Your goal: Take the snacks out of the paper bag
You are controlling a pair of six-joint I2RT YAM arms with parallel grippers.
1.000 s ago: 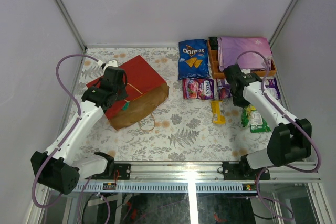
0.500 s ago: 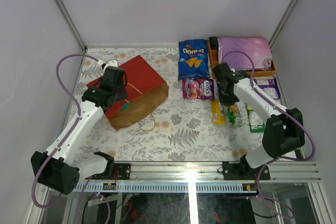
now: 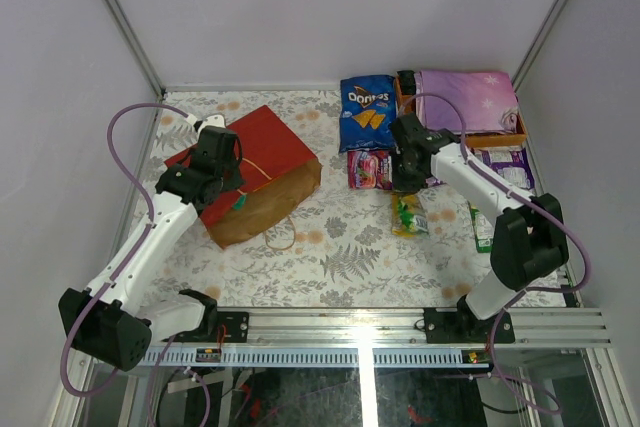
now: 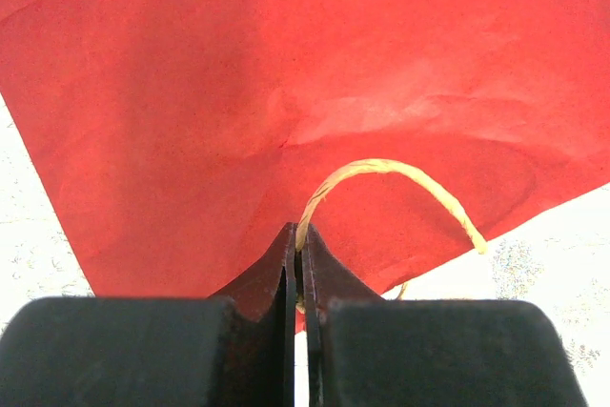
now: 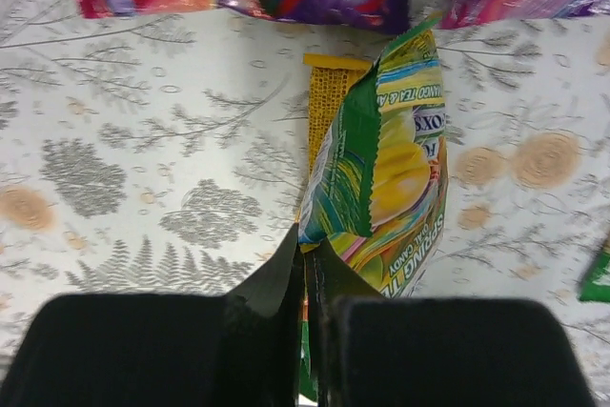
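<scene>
The red paper bag (image 3: 268, 159) lies on its side at the left, its brown mouth facing the front right. My left gripper (image 3: 222, 179) is over it, shut on a tan loop handle (image 4: 381, 171) against the red paper (image 4: 286, 73). My right gripper (image 3: 405, 187) is shut on the top edge of a green and yellow Fox's candy pack (image 5: 400, 169), which hangs over a yellow pack (image 5: 327, 102). Other snacks lie on the table: a blue Doritos bag (image 3: 367, 112), a pink and purple pack (image 3: 370, 169), a purple pack (image 3: 505, 160) and a green pack (image 3: 482, 229).
An orange wooden tray (image 3: 404, 112) holding a folded purple cloth (image 3: 465, 97) stands at the back right. The bag's second handle (image 3: 281, 238) lies loose on the fern-print tablecloth. Grey walls close in the back and both sides.
My right arm has swung left from the green packs at the right, carrying the Fox's candy pack to above the yellow pack. The left arm and the bag have not moved.
</scene>
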